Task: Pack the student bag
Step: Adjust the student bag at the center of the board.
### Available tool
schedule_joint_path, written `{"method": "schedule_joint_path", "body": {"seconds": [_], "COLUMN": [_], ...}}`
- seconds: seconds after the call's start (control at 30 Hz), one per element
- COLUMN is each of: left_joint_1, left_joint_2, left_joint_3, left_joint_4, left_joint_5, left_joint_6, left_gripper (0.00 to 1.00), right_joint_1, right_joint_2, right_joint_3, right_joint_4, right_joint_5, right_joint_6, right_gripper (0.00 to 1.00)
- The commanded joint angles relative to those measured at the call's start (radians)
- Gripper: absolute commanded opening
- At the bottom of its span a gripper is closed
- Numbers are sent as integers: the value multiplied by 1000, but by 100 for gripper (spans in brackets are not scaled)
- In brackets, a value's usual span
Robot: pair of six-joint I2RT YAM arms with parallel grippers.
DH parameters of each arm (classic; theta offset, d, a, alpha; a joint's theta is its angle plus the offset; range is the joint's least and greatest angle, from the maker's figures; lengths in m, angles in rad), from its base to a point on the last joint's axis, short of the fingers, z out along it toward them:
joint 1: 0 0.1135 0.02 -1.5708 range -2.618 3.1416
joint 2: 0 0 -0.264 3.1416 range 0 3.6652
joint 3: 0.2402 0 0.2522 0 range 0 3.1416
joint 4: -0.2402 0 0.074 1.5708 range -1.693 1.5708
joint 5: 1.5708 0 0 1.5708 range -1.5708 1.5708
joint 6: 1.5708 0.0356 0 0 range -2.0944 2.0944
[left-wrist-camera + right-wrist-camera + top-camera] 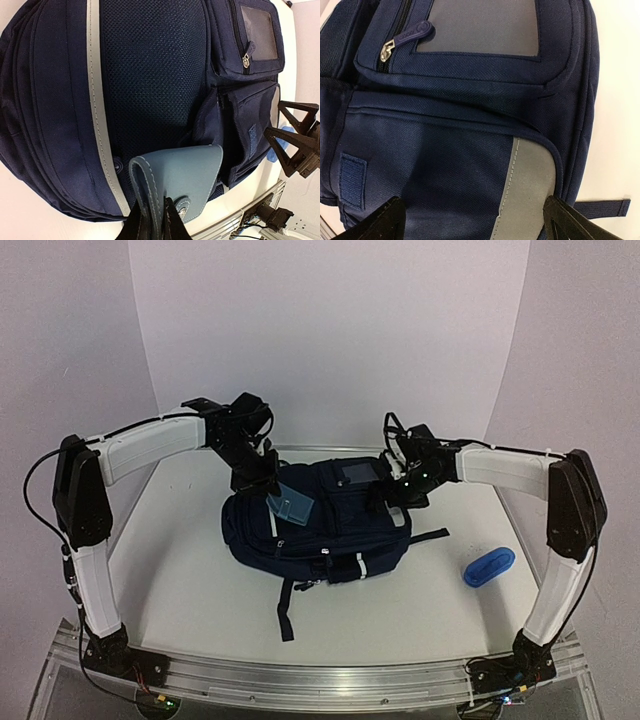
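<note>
Backpack: your student bag (320, 530) lies on the table (180, 580), left gripper (152, 227) pinching a pale-blue flat case (185, 175) over its mesh panel (150, 75), right gripper (479, 220) spread empty above its front pocket (445, 165), so the case could snag on unheld fabric.

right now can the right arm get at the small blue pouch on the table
Probably yes: the right gripper is open and empty, and the small blue pouch lies uncovered beside that arm.

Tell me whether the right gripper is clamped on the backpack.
No, the right gripper hangs wide open over the backpack, pinching no fabric.
</note>
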Motion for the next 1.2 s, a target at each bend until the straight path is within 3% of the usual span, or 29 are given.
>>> {"method": "schedule_joint_path", "body": {"seconds": [0.0,0.2,0.47,0.57,0.67,0.8,0.87,0.9,1.17], "left_joint_1": [9,7,3,2,3,-1,-18,-29,-78], "left_joint_2": [32,47,56,55,50,38,28,22,37], "left_joint_3": [33,52,68,75,85,115,139,150,243], "left_joint_4": [-93,-96,-94,-97,-101,-114,-112,-105,-67], "left_joint_5": [-86,-80,-67,-68,-66,-71,-80,-80,-34], "left_joint_6": [20,30,32,34,33,32,48,58,-1], "left_gripper": [0,0,0,0,0,0,0,0,0], "right_joint_1": [-55,-106,-169,-198,-217,-221,-221,-220,-221], "right_joint_2": [-28,-40,114,164,198,204,200,198,185], "right_joint_3": [70,116,168,171,156,123,102,91,-3], "right_joint_4": [-175,-226,-282,-286,-287,-281,-271,-262,-190], "right_joint_5": [49,-109,-333,-427,-470,-516,-574,-605,-743], "right_joint_6": [-72,-162,-236,-246,-262,-266,-257,-250,-177], "right_gripper": [98,98,98,93,73,24,5,0,0]}}
